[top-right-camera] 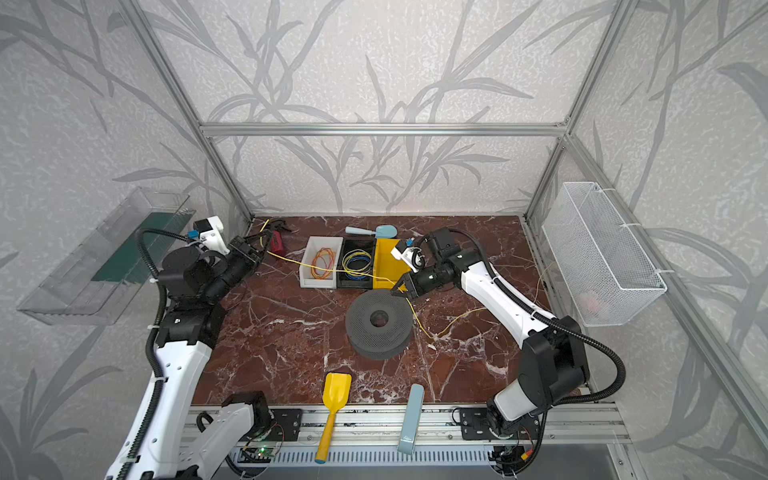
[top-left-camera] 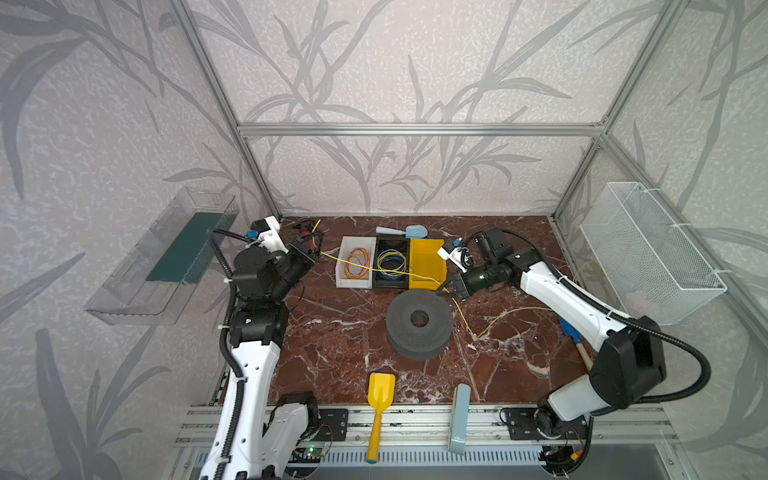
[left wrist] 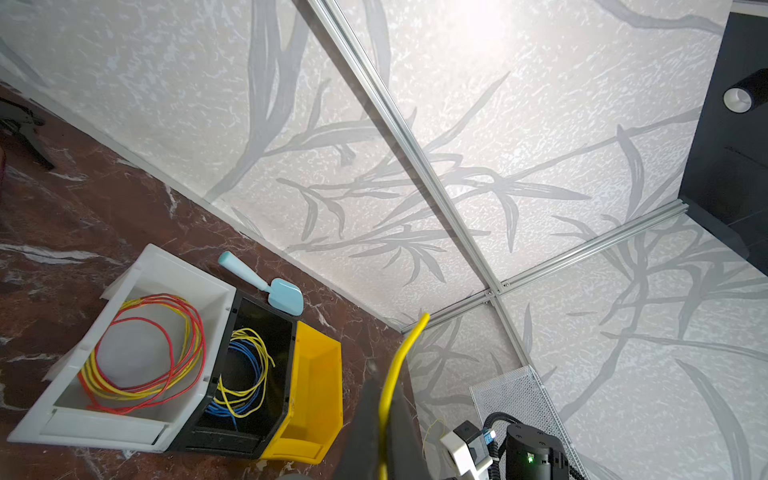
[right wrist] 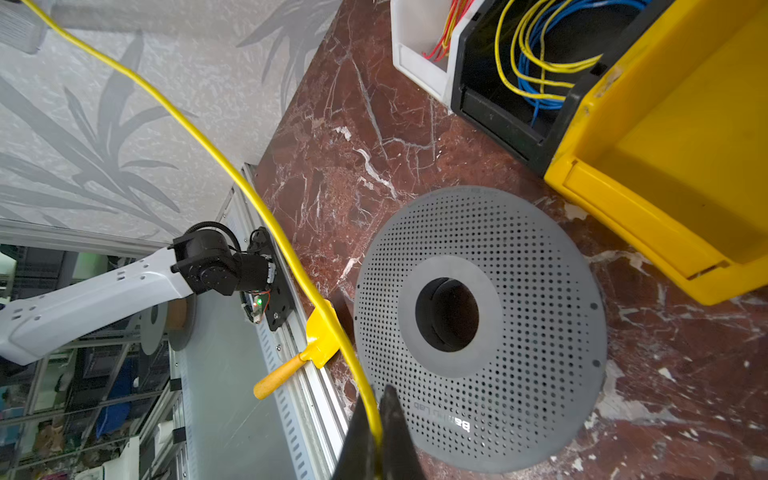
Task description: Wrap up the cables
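tabletop (top-left-camera: 332,340): red-brown marble, white veins. cable (left wrist: 392,374): pale yellow. White bin (top-left-camera: 344,249) has a red + yellow wire coil (top-left-camera: 357,264). Black bin (top-left-camera: 380,283) has a blue + yellow coil (top-left-camera: 391,264). Third bin (top-left-camera: 428,257): solid yellow. Spool (top-left-camera: 399,322): dark grey, dotted hole pattern on the flange. Front scoop (top-left-camera: 381,388): yellow, handle more orange-yellow. Back scoop (top-left-camera: 415,231): pale blue. Walls (top-left-camera: 415,62): pale grey, darker grey leaf print. Basket (top-left-camera: 648,249): white mesh.
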